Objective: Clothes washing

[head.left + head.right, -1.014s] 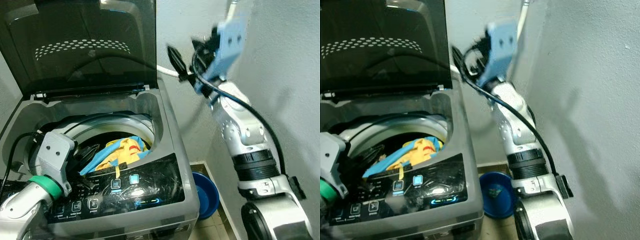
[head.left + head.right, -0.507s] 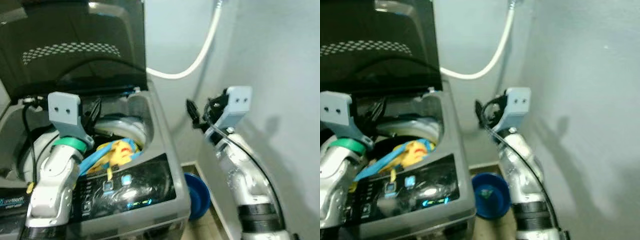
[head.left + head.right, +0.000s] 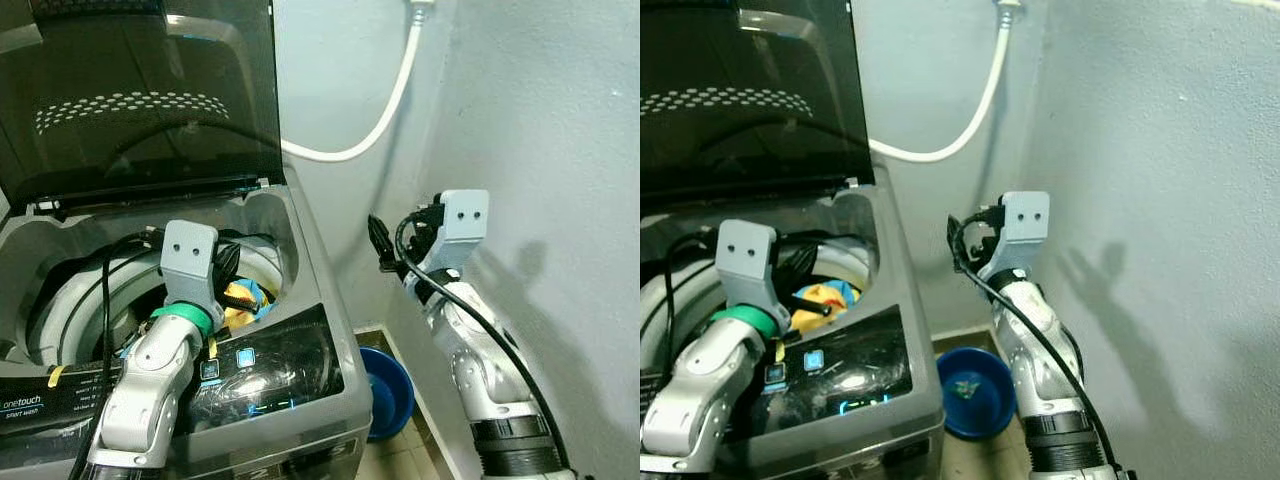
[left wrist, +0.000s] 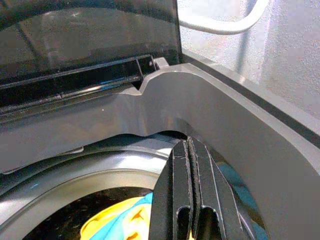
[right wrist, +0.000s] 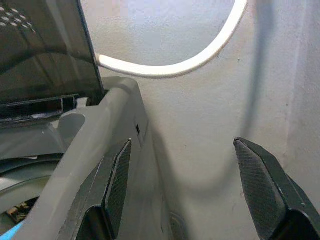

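Top-loading washing machine (image 3: 300, 300), grey, dark tinted lid (image 3: 140, 90) raised upright against the wall. Control panel (image 3: 250, 365) glossy black with lit blue buttons; label at its left end reads "onetouch" and "SMART wash" (image 3: 25, 402). Yellow and blue clothes (image 3: 245, 297) lie inside the drum. Left gripper (image 4: 190, 150) above the drum opening, over the clothes, fingers pressed together, holding nothing. Right gripper (image 3: 380, 243) raised in the gap between machine and wall, fingers spread wide, empty. White hose (image 3: 385, 110) loops down the wall. Blue basin (image 3: 390, 395) on floor beside the machine
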`<state>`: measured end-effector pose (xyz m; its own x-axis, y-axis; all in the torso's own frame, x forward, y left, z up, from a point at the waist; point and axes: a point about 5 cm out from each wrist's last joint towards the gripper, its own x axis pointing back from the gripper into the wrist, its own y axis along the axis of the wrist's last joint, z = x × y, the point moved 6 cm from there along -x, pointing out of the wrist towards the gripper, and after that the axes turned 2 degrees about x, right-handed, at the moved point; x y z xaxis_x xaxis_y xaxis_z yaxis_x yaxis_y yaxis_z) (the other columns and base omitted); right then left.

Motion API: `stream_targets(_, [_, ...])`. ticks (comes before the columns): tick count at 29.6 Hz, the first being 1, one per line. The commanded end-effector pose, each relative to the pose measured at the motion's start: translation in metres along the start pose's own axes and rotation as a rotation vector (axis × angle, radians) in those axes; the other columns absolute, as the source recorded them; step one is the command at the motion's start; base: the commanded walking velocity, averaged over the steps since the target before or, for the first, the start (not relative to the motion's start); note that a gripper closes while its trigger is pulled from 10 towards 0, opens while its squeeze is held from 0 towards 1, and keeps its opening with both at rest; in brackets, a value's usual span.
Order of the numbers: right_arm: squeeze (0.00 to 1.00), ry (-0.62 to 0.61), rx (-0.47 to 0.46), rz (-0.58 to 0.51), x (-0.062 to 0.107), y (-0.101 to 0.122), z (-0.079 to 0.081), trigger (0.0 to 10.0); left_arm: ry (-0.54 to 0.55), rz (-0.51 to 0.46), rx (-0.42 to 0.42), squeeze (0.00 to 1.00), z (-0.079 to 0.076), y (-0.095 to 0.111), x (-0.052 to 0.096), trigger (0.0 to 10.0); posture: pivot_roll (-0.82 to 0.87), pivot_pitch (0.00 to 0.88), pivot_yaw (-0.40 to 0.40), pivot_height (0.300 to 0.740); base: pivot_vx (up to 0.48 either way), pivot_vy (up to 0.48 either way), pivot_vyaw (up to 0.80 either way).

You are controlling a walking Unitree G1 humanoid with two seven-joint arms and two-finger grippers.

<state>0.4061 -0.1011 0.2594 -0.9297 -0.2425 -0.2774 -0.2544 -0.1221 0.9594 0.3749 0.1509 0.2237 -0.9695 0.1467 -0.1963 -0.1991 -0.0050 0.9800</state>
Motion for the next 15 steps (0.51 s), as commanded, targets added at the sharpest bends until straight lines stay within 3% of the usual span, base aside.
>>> stream_targets(1, [0.00, 0.014, 0.022, -0.025, -0.002, 0.007, 0.006, 10.0, 0.027, 0.029, 0.004, 0.00, 0.007, -0.010, 0.003, 10.0, 0.00, 0.000, 0.069, 0.740, 0.000, 0.000, 0.00])
stream_targets(4, [0.00, 0.016, 0.065, -0.024, -0.001, 0.007, 0.004, 10.0, 0.038, 0.025, -0.002, 0.00, 0.010, -0.010, 0.003, 10.0, 0.01, 0.000, 0.067, 0.740, 0.000, 0.000, 0.00])
stream_targets(15, [0.00, 0.006, 0.091, -0.056, -0.001, 0.012, 0.007, 10.0, 0.025, -0.004, -0.044, 0.00, 0.006, 0.004, -0.003, 10.0, 0.00, 0.000, 0.060, 0.740, 0.000, 0.000, 0.80])
